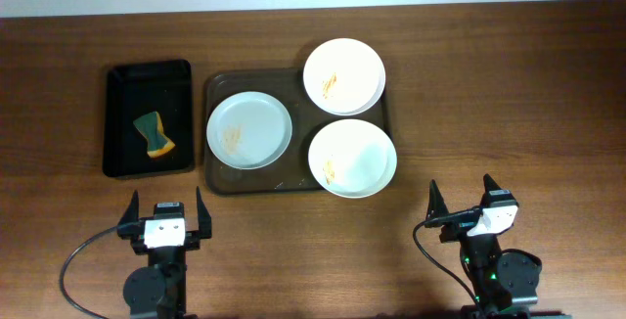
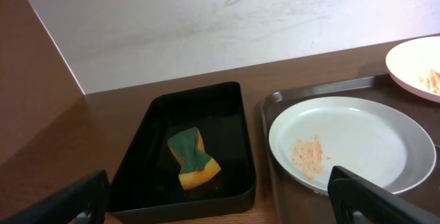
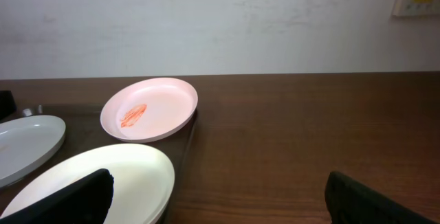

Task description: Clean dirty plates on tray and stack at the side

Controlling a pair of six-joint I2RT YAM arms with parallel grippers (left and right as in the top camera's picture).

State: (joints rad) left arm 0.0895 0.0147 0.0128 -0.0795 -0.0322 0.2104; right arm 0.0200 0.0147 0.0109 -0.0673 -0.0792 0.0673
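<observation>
Large dark brown glossy tray [image 1: 293, 179] on the brown wooden surface [image 1: 509, 84] carries three round white orange-smeared plates: left plate [image 1: 249, 131], far plate [image 1: 343, 75], near plate [image 1: 352, 158]; the latter two seemingly overhang its rim. The left pincer [image 1: 166, 202] and right pincer [image 1: 461, 190], both spread wide and empty, sit well apart from it.

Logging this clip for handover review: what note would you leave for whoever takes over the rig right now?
Left gripper: open, empty, short of the trays.
Right gripper: open, empty, right of the trays.
All three plates sit on the brown tray: left plate, far-right plate, near-right plate, each with an orange smear.
The sponge lies in the black tray, untouched.
Done: nothing.
Left: wipe all three plates and stack them beside the tray.
</observation>
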